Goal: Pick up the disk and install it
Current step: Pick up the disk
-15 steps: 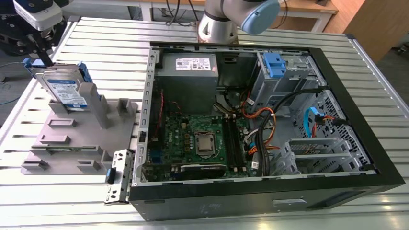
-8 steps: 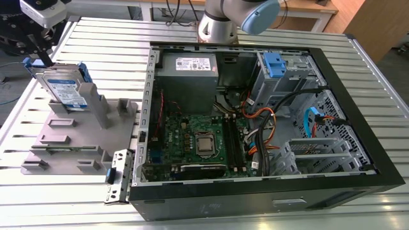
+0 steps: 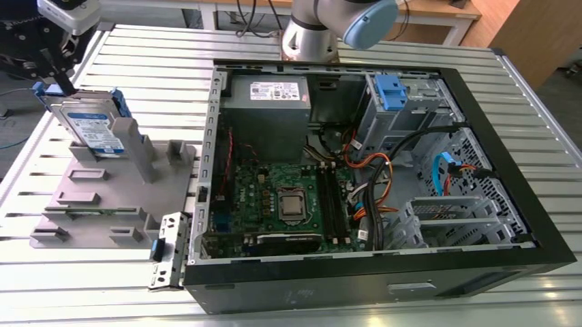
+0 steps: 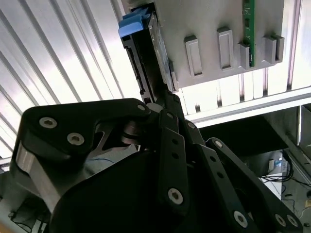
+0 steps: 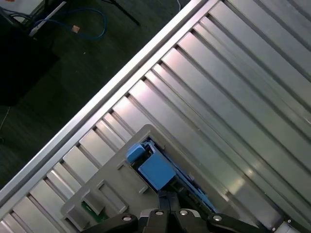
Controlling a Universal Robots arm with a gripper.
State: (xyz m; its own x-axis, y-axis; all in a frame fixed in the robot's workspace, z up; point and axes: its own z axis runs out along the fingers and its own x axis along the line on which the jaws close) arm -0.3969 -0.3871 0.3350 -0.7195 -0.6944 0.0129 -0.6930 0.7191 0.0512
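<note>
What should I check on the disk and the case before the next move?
1. The gripper is at the disk, on its top edge: ok.
2. Disk clamped: cannot tell.
3. Disk standing on edge in the grey holder: ok.
4. The case is open, panel off: ok.
5. The drive bay with the blue latch is free: cannot tell.
6. The cables are clear of the bay: probably not ok; they loop right beside it.
</note>
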